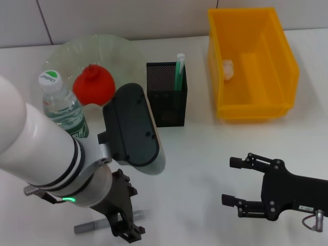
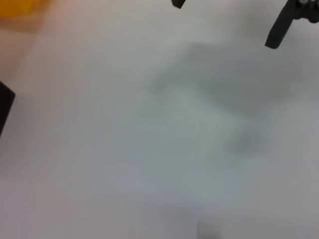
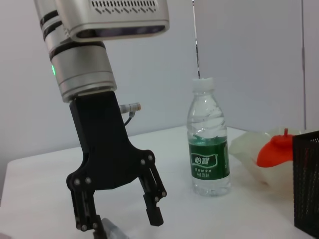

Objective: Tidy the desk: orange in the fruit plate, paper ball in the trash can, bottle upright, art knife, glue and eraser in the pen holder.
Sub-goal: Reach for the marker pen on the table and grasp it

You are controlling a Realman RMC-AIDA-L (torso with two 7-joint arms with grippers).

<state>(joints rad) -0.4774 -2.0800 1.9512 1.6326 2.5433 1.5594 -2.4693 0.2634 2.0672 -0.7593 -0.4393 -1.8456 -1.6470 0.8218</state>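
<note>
I'm holding the left gripper (image 3: 122,219) low over the table (image 1: 205,159), fingers spread, straddling a grey art knife (image 1: 95,224) lying flat beneath them. Beyond it the bottle (image 3: 208,142) is standing upright, the orange (image 1: 93,86) is sitting in the fruit plate (image 1: 110,48). The right gripper (image 1: 231,180) is hovering open, nearer the trash can (image 1: 251,64) and pen holder (image 1: 166,95)

The bottle (image 3: 209,144), standing beyond the spread left gripper (image 3: 122,219), bears a green label with white Chinese characters, seemingly 怡寶; its cap print is unreadable.
</note>
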